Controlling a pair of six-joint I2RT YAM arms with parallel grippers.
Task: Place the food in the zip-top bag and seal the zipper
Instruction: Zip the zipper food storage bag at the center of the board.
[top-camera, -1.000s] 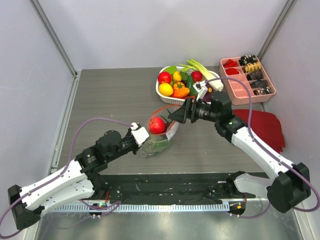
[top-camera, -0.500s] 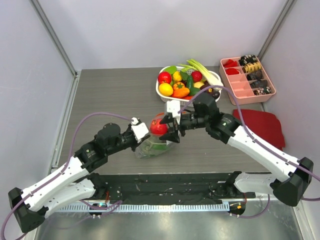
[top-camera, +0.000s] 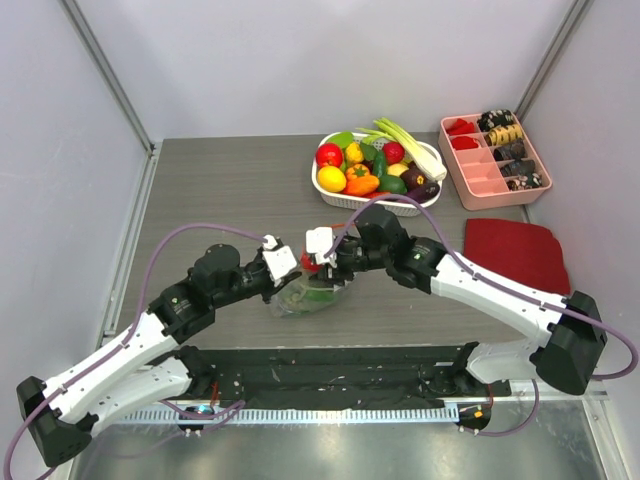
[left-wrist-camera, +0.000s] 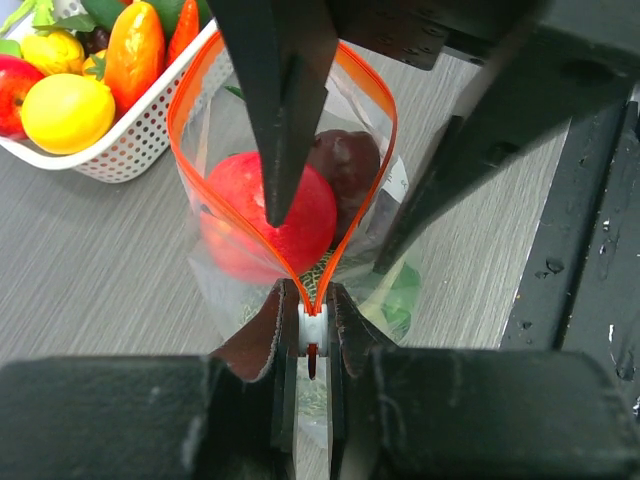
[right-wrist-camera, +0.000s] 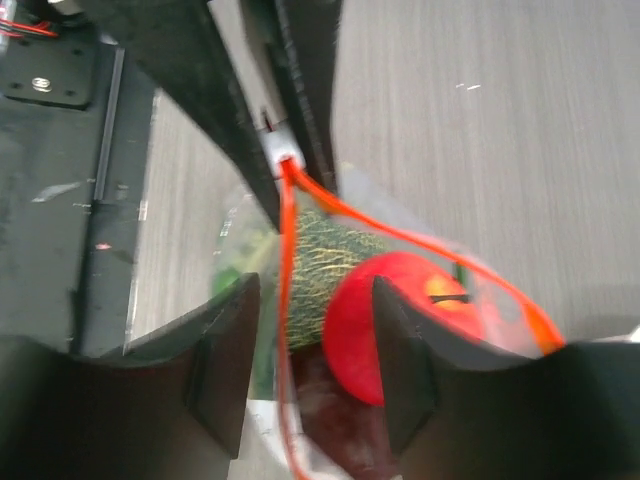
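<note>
Grey wood-grain table (top-camera: 220, 190), pale walls around. Your left pincer (left-wrist-camera: 312, 325) is pressed tight on the end of zipper (right-wrist-camera: 284, 225), holding crinkly clear zip-top bag (top-camera: 305, 297); orange-red strip bowed wide. Your right pincer (right-wrist-camera: 310, 350) is spread: one finger over open mouth, other outside it. In bag, just beyond left pincer: smooth round red fruit (left-wrist-camera: 268, 222), netted grey-green head (right-wrist-camera: 325, 268), dark maroon piece (left-wrist-camera: 345, 160). White perforated basket (top-camera: 335, 190) of produce farther beyond. Open table surface lies left of left pincer.
</note>
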